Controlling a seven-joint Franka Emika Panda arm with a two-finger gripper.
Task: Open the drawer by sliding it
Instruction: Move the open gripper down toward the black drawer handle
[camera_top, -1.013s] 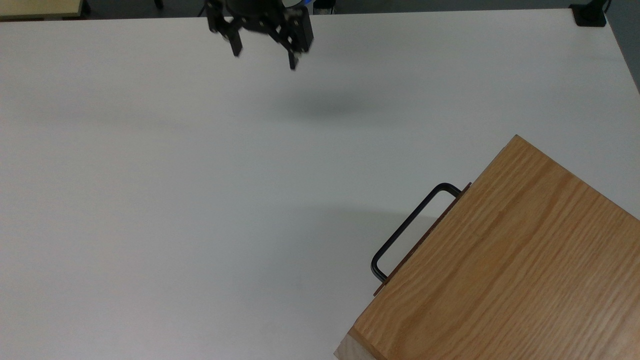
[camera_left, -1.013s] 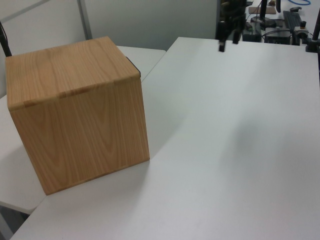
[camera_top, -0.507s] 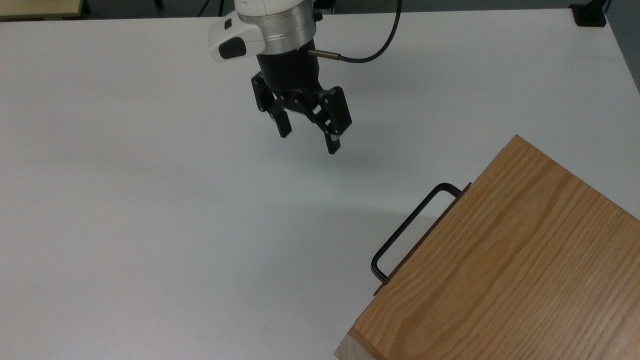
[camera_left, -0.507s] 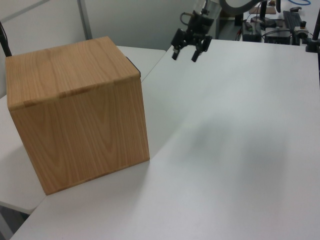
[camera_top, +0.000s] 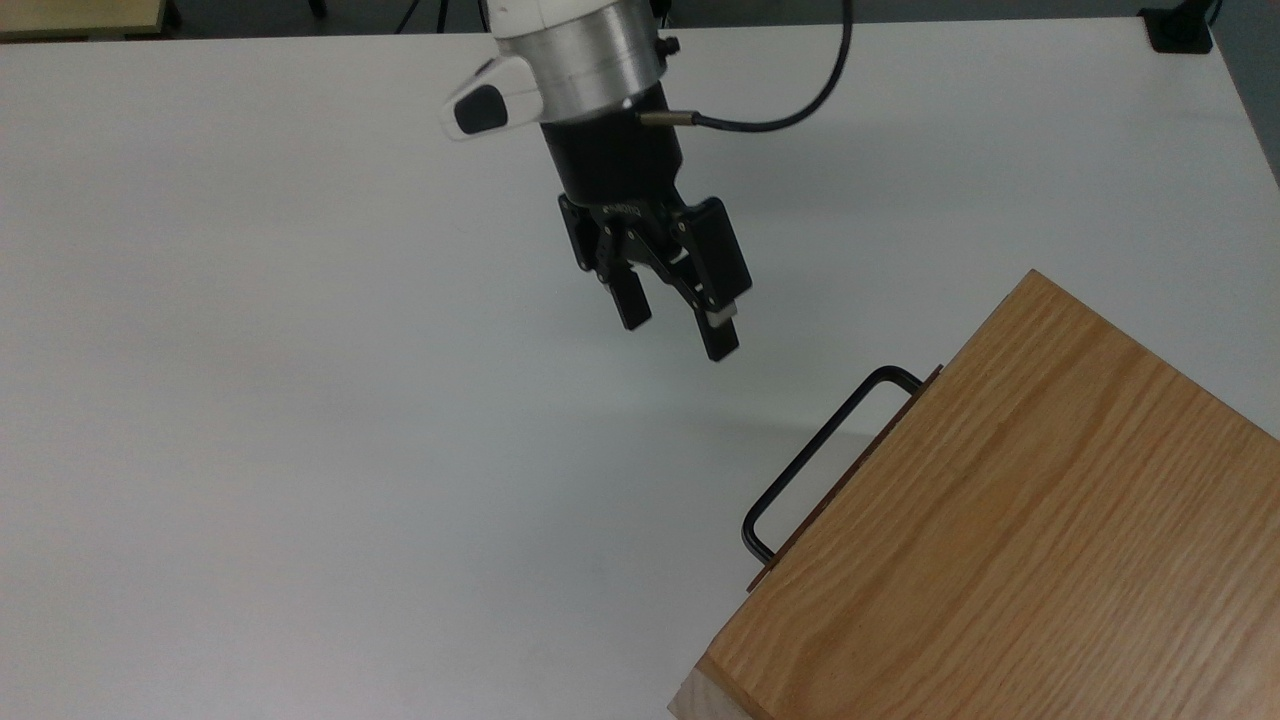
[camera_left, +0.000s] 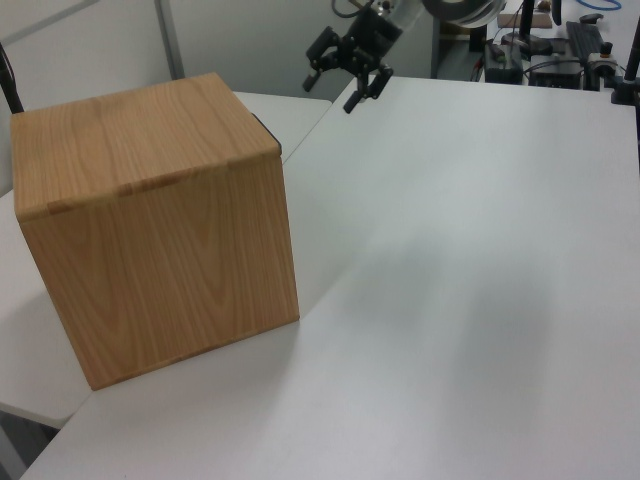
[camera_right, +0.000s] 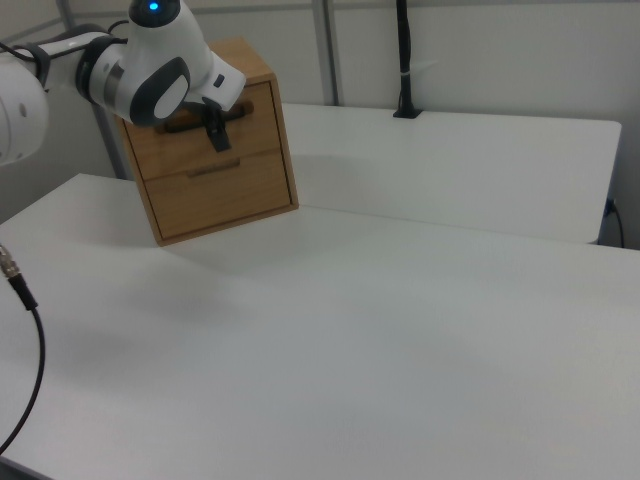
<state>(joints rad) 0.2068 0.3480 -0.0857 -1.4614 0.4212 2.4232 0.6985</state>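
Since half a second ago the claw (camera_top: 677, 328) has travelled down the top view and toward its right, nearer the drawer's black handle (camera_top: 815, 450), its fingers (camera_top: 630, 300) spread apart and holding nothing. It hangs above the white tabletop (camera_top: 300, 400), still apart from the handle. The drawer (camera_right: 205, 125) sits pushed in at the top front of the oak cabinet (camera_top: 1020, 540).

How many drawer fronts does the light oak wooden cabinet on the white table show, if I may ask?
2. In the right view, the upper drawer front sits just under the oak cabinet's top, partly covered by the robot arm; the lower drawer front lies directly below it.
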